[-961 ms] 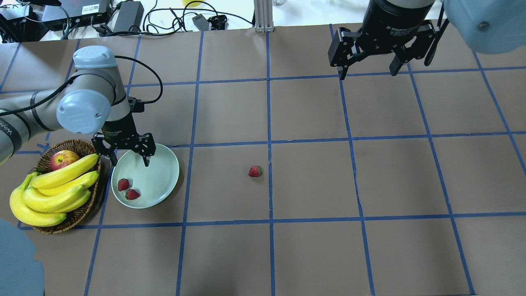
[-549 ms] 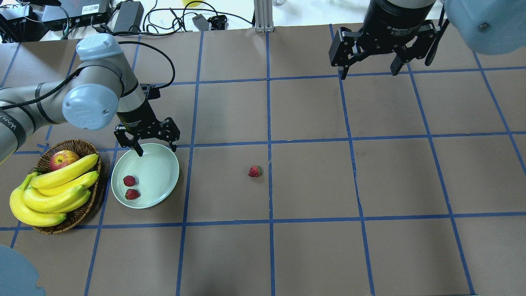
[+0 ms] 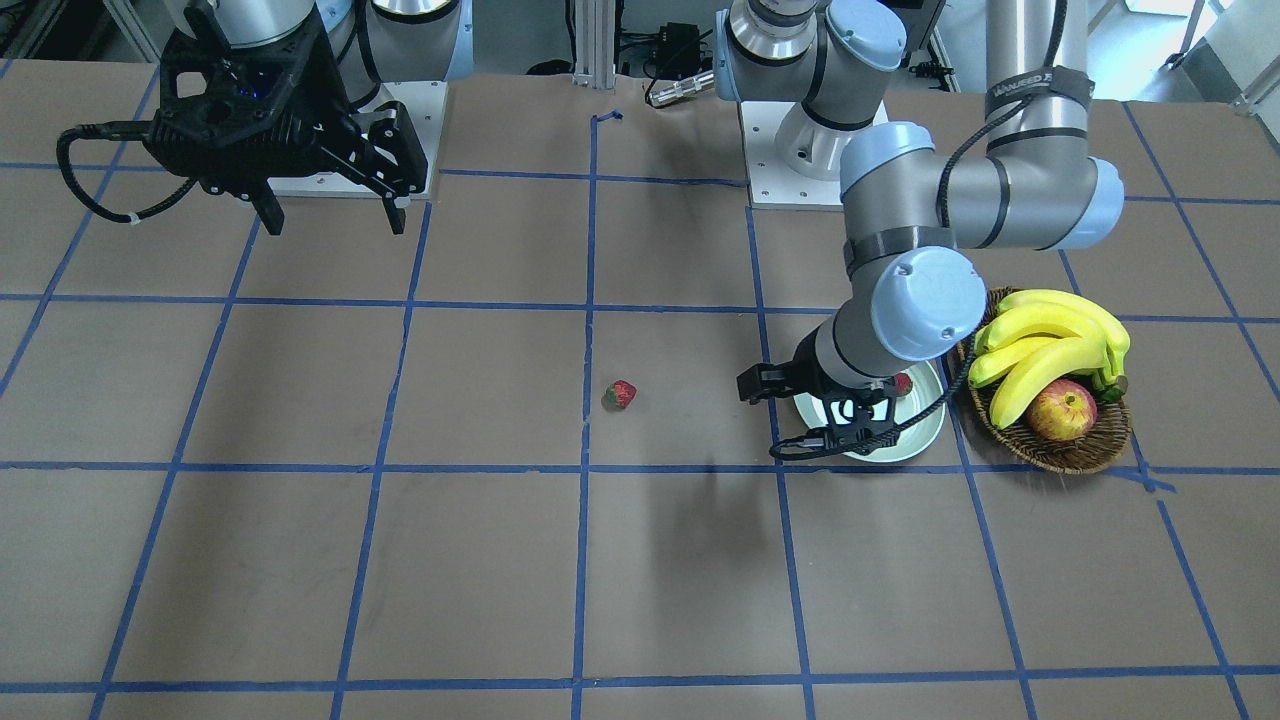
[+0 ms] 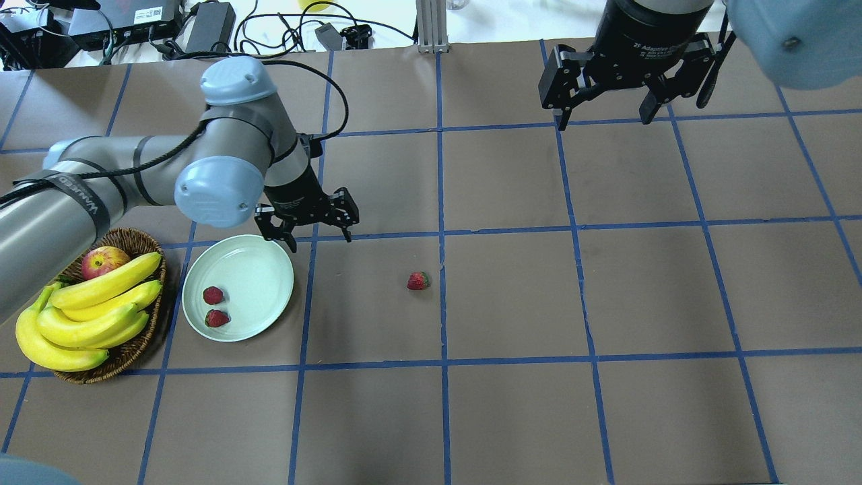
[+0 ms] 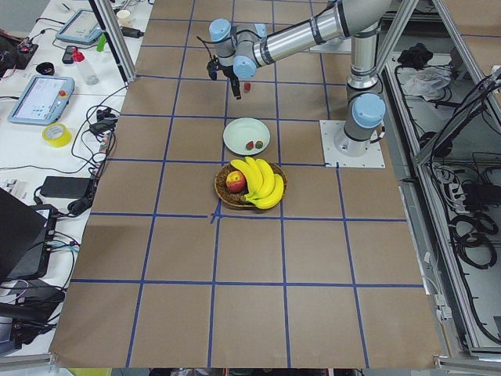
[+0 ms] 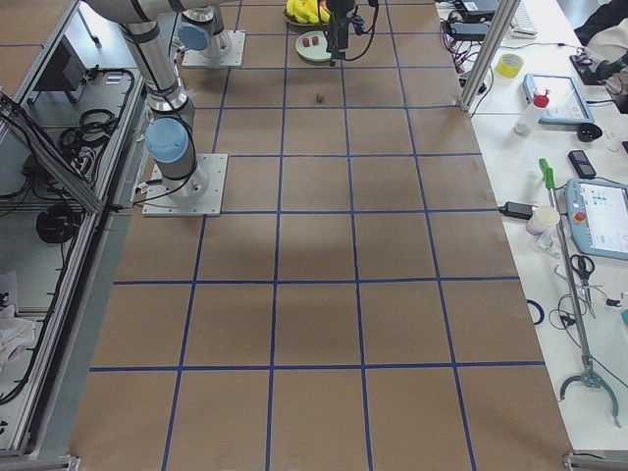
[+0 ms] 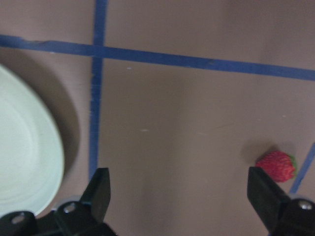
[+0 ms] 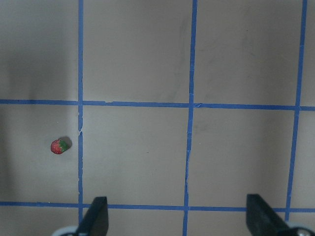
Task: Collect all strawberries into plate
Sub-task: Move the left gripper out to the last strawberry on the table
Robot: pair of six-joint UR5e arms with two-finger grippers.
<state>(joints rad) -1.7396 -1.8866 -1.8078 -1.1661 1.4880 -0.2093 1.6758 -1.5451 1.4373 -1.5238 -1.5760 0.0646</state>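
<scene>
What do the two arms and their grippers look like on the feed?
The left arm and right arm are silver-grey tubes with pale blue joint caps. The left arm wears a black strap with white lettering, and a black cable loops to its wrist. The left gripper and right gripper are black and two-fingered; the right one's round body carries white lettering.

Plate (image 4: 256,283) smooth, glossy; basket (image 4: 135,350) woven wicker; table (image 4: 512,417) matt paper.

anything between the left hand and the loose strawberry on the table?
Nothing: only bare brown table paper lies between the left hand and the loose strawberry. That shows in the overhead and left wrist views.
</scene>
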